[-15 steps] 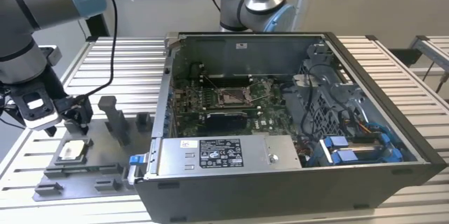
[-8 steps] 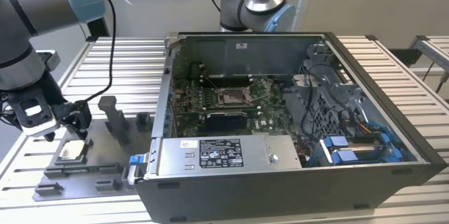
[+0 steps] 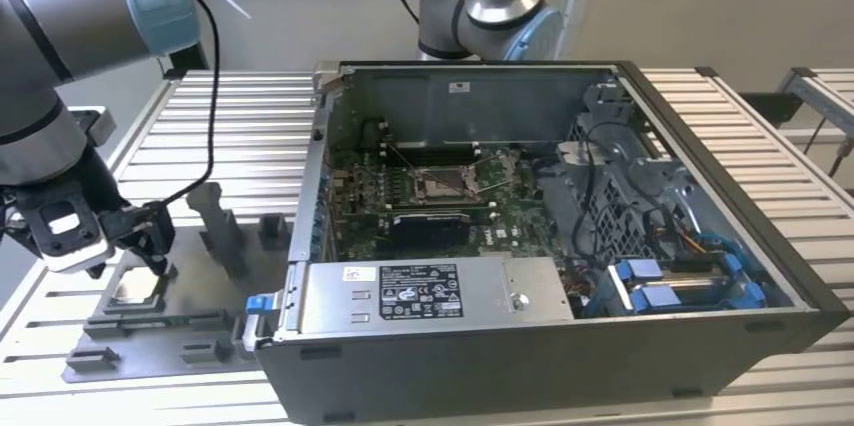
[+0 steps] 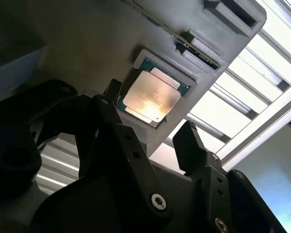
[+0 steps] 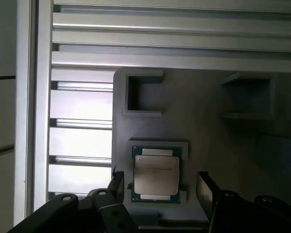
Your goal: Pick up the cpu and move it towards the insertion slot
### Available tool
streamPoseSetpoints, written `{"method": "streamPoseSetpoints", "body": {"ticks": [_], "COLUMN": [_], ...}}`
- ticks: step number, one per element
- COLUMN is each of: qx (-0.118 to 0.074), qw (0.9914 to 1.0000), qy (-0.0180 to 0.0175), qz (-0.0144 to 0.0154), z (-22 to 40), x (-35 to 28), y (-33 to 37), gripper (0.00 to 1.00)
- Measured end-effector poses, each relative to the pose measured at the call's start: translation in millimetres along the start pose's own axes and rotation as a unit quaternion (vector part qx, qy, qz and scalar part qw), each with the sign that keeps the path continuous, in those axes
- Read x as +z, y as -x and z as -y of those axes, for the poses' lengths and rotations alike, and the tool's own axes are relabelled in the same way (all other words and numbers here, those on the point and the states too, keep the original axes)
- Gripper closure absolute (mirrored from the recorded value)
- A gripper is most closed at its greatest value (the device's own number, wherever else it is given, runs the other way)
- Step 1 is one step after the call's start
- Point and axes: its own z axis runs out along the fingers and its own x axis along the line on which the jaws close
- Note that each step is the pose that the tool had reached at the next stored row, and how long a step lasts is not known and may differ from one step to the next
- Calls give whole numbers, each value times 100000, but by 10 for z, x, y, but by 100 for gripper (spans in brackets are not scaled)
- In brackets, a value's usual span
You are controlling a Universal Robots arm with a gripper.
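black fingers (image 5: pixel 206 189) of the gripper (image 5: pixel 160 184) stand spread, one on each side of the cpu (image 5: pixel 156 174), and seem not to touch it. the cpu lies flat in its square nest on the grey fixture (image 5: pixel 208 121), outside the computer case (image 3: pixel 534 366) at the exterior view's left, well apart from the insertion slot (image 3: pixel 441 183). by the look of it the pick-up is in hand, with the grasp not yet made. it calls for fingers level with the chip's thin edges and square to them.

Open computer case (image 3: pixel 534 371) lies on slatted metal table (image 3: pixel 754 141). Grey fixture plate (image 3: pixel 180 338) just beside it, on the exterior view's left. Silver power supply (image 3: pixel 427 291) inside case.
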Motion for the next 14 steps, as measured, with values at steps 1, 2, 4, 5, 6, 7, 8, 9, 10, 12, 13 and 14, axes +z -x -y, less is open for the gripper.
{"method": "streamPoseSetpoints", "body": {"ticks": [1, 2, 4, 5, 6, 7, 8, 9, 10, 12, 13, 14], "qx": [3, 4, -1, -3, -7, -11, -38, -79, -108, -127, -128, -130], "qw": [100000, 100000, 100000, 100000, 100000, 100000, 100000, 100000, 100000, 100000, 100000, 100000], "qy": [-6, -9, -5, -9, -10, -5, 0, -2, -5, -3, -9, -13], "qz": [-11, -14, -11, -17, -17, -11, -4, -6, -8, 10, 7, 3], "z": [3, 5, 8, 12, 18, 24, 27, 28, 29, 30, 31, 31], "x": [14, 28, 56, 68, 81, 94, 108, 123, 134, 154, 161, 166], "y": [-3, -7, -17, -21, -23, -24, -25, -25, -25, -25, -25, -25], "gripper": [0, 0, 0, 0, 0, 0, 0, 0, 0, 0, 0, 0]}}
